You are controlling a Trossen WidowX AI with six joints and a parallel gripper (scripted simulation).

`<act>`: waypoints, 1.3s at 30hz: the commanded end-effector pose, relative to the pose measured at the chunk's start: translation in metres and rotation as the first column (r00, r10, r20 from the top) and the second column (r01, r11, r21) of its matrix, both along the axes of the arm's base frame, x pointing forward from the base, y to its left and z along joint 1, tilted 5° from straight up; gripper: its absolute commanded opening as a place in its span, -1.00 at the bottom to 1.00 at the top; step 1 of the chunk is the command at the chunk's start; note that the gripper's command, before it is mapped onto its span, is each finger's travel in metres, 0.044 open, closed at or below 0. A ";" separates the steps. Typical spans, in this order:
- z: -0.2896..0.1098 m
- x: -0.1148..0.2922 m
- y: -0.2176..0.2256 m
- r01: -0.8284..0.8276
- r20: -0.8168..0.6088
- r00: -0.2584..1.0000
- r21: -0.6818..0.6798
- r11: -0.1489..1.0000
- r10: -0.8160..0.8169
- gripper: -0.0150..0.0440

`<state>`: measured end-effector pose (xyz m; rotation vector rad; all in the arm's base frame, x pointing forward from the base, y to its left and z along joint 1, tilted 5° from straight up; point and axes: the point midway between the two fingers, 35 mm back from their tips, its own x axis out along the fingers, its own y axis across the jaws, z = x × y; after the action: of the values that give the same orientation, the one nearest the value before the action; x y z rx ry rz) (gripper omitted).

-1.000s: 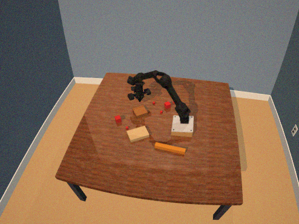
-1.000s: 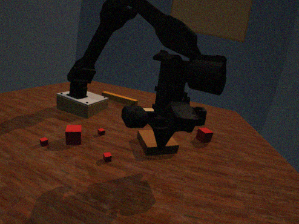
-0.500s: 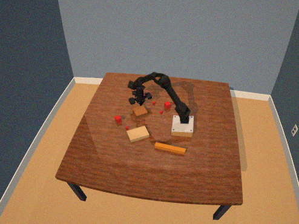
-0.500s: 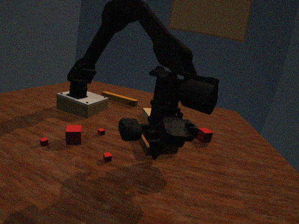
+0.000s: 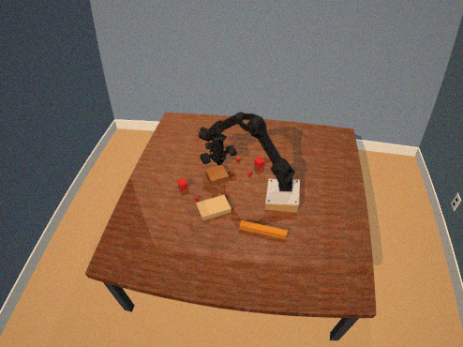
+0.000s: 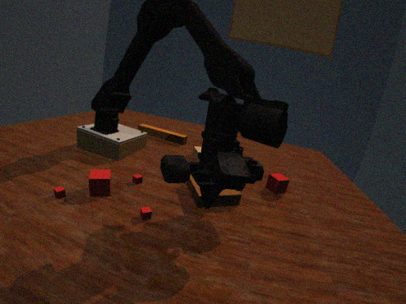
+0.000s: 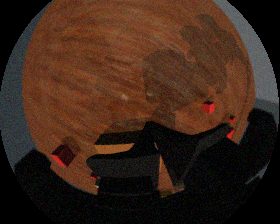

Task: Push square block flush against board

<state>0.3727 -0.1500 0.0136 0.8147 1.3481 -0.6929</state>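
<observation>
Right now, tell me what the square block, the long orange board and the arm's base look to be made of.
Square block: probably wood, matte tan-brown top with darker sides; no grain is visible, so plastic is possible.
Long orange board: flat, even orange with no shine, painted wood or plastic.
Arm's base: pale off-white slab with dark dots at its corners, likely bolts; painted metal or plastic.

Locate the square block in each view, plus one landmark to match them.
Top: the square block sits left of centre, just below the shut gripper.
Exterior: the block lies at centre, mostly hidden under the gripper.
Wrist: only slivers of it show low at centre, between the dark fingers.
Shared landmark: the red cube beside the block.
</observation>
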 end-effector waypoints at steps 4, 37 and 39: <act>-0.002 -0.004 0.009 -0.002 -0.008 1.000 0.006 1.000 0.002 -0.49; -0.001 0.024 -0.034 -0.002 -0.006 1.000 0.002 1.000 0.002 -0.49; 0.011 0.022 -0.031 0.000 -0.007 1.000 0.000 1.000 0.000 -0.49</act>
<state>0.3945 -0.1810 0.0140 0.8130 1.3582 -0.6986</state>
